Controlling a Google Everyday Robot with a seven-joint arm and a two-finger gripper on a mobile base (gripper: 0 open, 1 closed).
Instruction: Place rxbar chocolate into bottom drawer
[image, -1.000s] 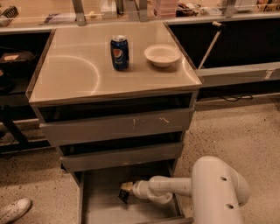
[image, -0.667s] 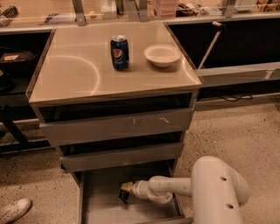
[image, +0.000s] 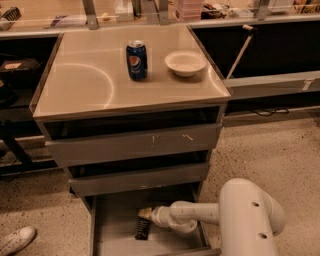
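The bottom drawer is pulled open below the two upper grey drawers, and its flat grey floor shows. My white arm reaches into it from the right. My gripper is low inside the drawer, left of centre, just above the floor. A small dark oblong shape with pale marks sits at the gripper's tip against the drawer floor; it looks like the rxbar chocolate. It is not held but lying loose.
A blue Pepsi can and a white bowl stand on the cabinet top. The arm's big white joint is right of the drawer. A shoe is on the floor at lower left. Shelves run behind.
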